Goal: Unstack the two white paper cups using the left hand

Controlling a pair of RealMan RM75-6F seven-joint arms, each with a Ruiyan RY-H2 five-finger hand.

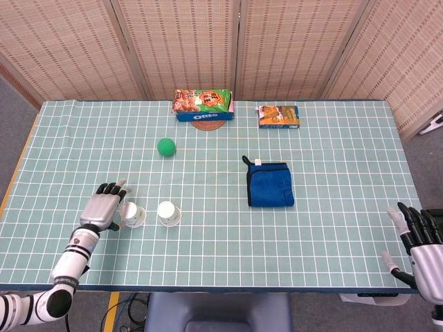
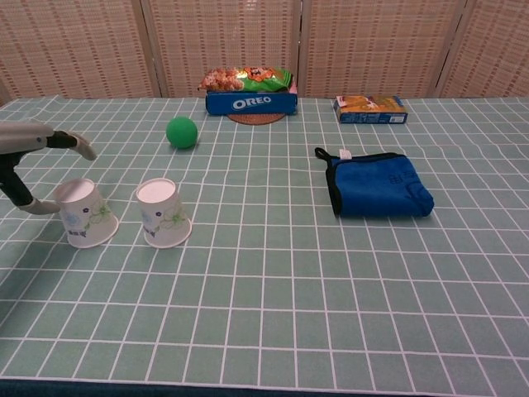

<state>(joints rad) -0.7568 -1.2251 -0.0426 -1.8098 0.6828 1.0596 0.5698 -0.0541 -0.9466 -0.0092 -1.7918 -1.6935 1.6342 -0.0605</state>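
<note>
Cups: two white paper cups with a green floral print, both mouth-down on the teal gridded tabletop (image 2: 273, 314), no longer nested. First cup (image 2: 86, 212) stands near the tabletop's left front, base up, leaning a little to the left in the chest view; second cup (image 2: 163, 212) stands just beside it on the right, apart from it, with a strip of cloth showing between the two.

Left hand (image 1: 104, 208): immediately left of the first cup, fingers spread and holding nothing. In the chest view one fingertip reaches over and past the cup's top while the thumb lies low by its left wall; whether the thumb touches the paper cannot be told. First cup lies straight to the right of the palm, its axis near vertical.

Right hand (image 1: 419, 238): at the far right front corner of the tabletop, fingers apart, empty, well away from both cups.

Judgement: separation looks complete; remaining move for the nearer left hand is likely a clean withdrawal leftward without tipping the first cup.

Other items, all well apart from the cups: green ball (image 2: 182, 131); folded blue cloth (image 2: 378, 183); blue Oreo box (image 2: 251, 102).
</note>
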